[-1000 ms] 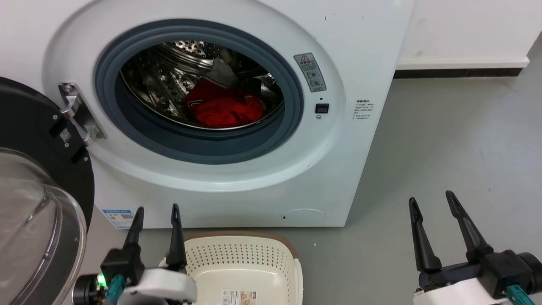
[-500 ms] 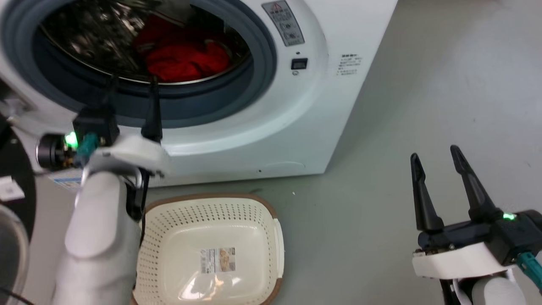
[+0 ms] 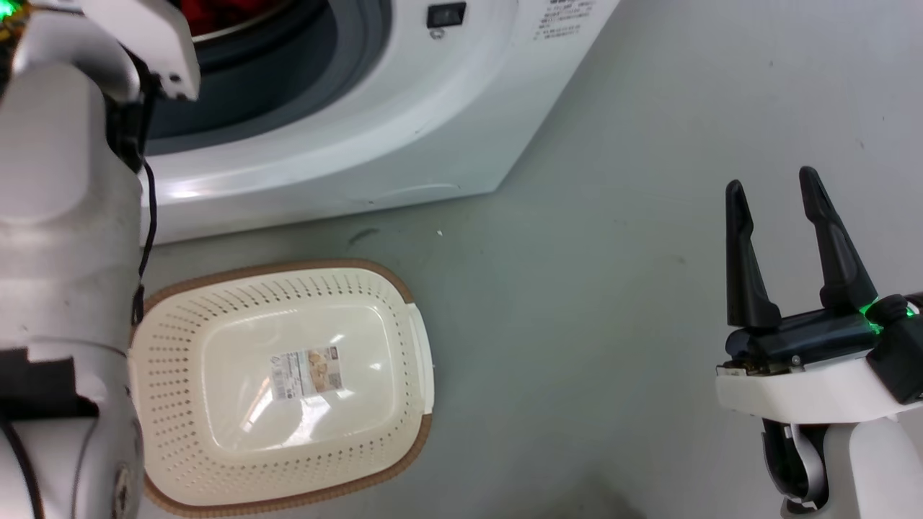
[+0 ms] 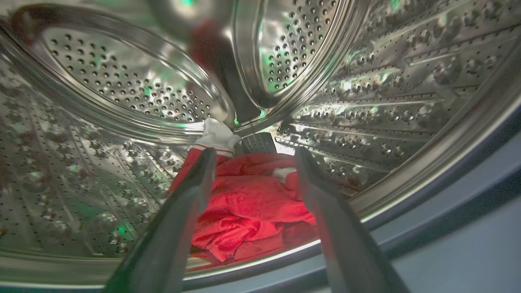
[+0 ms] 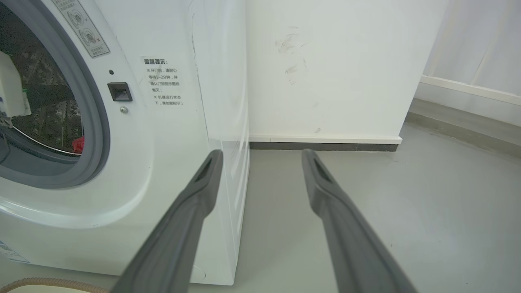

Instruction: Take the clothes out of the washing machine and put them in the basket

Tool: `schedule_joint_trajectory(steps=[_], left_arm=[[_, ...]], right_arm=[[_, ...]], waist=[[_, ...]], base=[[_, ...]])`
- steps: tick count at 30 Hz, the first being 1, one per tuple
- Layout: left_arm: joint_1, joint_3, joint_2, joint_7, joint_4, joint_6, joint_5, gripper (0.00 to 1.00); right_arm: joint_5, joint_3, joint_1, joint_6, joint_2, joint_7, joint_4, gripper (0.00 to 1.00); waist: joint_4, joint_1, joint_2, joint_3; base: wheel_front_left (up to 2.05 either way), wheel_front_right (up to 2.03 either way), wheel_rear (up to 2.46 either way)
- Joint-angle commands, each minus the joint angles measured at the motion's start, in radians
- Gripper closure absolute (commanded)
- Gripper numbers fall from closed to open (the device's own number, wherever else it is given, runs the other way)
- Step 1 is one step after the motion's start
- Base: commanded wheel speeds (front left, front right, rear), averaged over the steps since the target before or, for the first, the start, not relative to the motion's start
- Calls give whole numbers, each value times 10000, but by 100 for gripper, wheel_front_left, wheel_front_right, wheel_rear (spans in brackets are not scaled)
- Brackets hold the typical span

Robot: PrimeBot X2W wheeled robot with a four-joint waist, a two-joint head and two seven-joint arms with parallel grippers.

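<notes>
The left gripper (image 4: 255,154), jaws spread and empty, points into the shiny perforated steel drum (image 4: 122,89) at crumpled soft red clothes (image 4: 252,203), with a white cloth piece (image 4: 217,134) behind them. This is likely the reach: next, pinch a fold and draw it out. The right gripper (image 3: 771,182) hangs with jaws parted. The cream perforated plastic basket (image 3: 288,285) lies empty before the large white washing machine (image 3: 375,130).

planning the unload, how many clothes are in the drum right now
2 that I can tell apart: a red heap on the drum bottom, ahead of the open left claw, and a white piece behind it. Folds may hide more.
</notes>
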Motion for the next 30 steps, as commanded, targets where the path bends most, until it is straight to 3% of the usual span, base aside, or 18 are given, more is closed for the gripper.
schedule_joint_trajectory(steps=[1,15,22,30], left_arm=[[-182,-23,112,137,121,-30,17,0],[-3512,-596,1105,3634,1939,-197,-18,0],[-4402,-730,1137,5237,2479,-186,-191,0],[-4535,-931,1030,5799,2506,-19,-197,0]], right_arm=[[70,16,-180,-7,27,-25,-68,0],[701,82,-918,-7,25,-25,-282,0],[936,80,-1095,-7,24,-25,-336,0],[1082,20,-1195,-7,24,-25,-330,0]], waist=[[-343,-3,0,553],[-869,-3,0,2280],[-1008,-3,0,2762],[-1064,-3,0,3019]], base=[[0,0,0],[0,0,0],[0,0,0],[0,0,0]])
